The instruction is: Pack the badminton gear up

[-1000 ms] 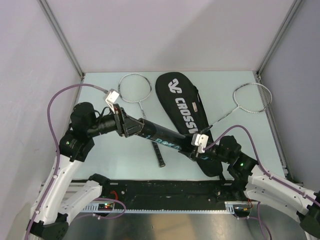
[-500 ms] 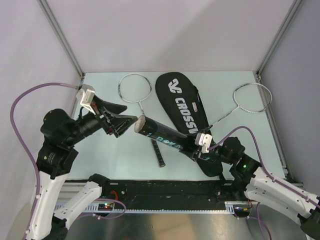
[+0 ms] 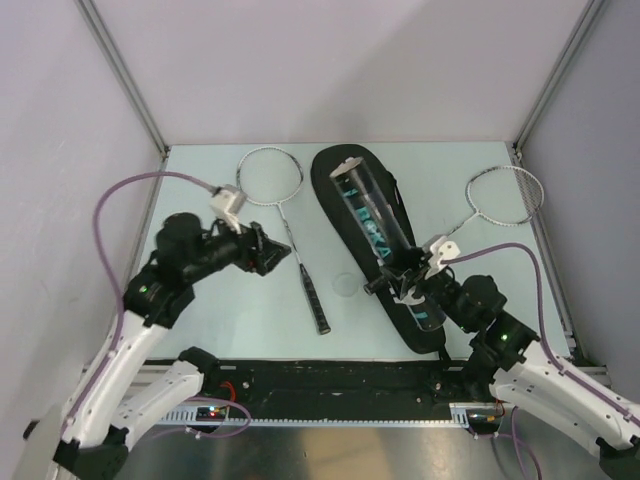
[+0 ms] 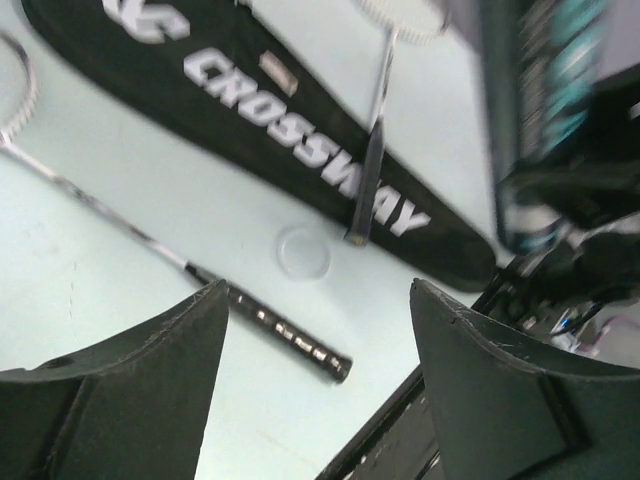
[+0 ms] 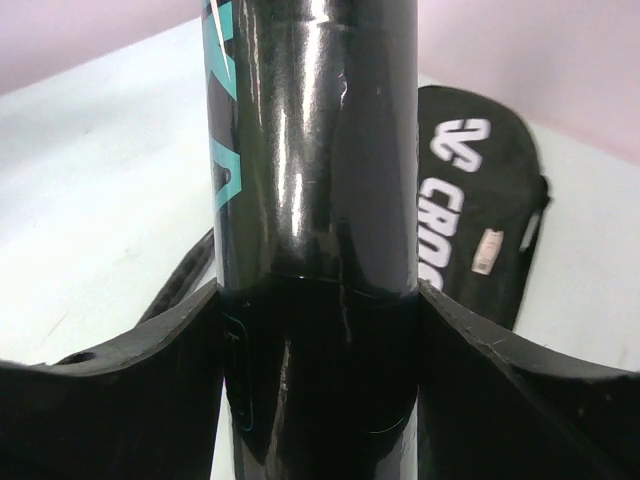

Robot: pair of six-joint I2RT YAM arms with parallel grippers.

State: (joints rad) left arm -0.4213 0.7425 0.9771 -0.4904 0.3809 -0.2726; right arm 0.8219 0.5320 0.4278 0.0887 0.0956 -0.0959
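The black tube (image 3: 385,240) runs diagonally through centre frame above the CROSSWAY bag (image 4: 250,110), clamped near its lower end between the jaws of the right gripper (image 3: 405,283). The right arm reaches up from the lower right corner. The left arm bends in from the lower left; the left gripper (image 3: 272,250) hovers with jaws spread wide and nothing between them, beside one racquet (image 3: 300,265). A second racquet (image 3: 505,195) lies by the table's (image 3: 210,190) right edge. Bare tabletop surrounds a small clear lid (image 3: 345,285) at lower centre.
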